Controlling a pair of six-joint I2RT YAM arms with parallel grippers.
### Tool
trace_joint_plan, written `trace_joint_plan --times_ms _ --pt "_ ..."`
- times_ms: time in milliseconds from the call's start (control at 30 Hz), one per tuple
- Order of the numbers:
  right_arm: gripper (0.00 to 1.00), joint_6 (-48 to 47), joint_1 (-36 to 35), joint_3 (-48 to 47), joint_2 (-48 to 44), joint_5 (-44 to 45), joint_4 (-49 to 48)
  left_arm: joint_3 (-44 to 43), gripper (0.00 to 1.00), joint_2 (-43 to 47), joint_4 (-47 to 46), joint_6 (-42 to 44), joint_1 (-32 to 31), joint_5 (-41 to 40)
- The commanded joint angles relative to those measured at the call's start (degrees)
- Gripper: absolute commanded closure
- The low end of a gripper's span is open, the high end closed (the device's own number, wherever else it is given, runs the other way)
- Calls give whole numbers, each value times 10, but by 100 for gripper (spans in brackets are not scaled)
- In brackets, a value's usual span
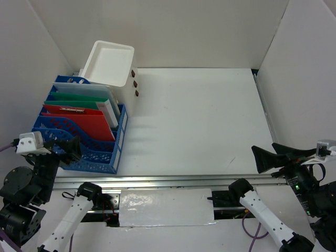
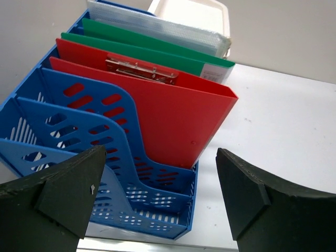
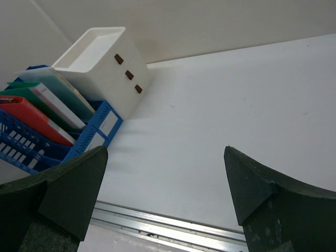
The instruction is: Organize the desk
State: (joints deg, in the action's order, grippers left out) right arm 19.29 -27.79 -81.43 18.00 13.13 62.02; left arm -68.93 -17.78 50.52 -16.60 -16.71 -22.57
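- The desk (image 1: 210,121) fills the frame's centre, with open surface out to its right edge
- Blue file rack (image 1: 79,152) and white box (image 1: 110,65) hug its left edge
- Left gripper (image 2: 160,176) and right gripper (image 3: 165,157) gape wide, holding nothing

No legible text — none anywhere.

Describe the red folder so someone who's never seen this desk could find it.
At the white desk's left side stands a blue file rack, in front of a white box. Of the files standing in it, the red folder sits nearest the empty front slots. Unlike the green folders behind, it carries a silver clip.
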Motion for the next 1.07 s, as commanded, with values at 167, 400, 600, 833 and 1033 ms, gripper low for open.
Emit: trace_joint_plan --times_ms 167,400,600,833,1033 --pt "0 -14 -5 17 -3 14 -10 60 0 59 -49 8 -3 -38" --pt "0 -6 -4 27 0 26 -16 68 0 61 -46 8 -3 -42" --pt "0 0 -5 36 -2 33 -22 87 0 66 -59 6 -3 -35" --pt "0 7 -5 39 1 38 -21 114 1 70 -77 -5 -3 -27" --pt "0 13 -5 42 -2 40 -21 109 0 68 -77 -2 -3 -27"
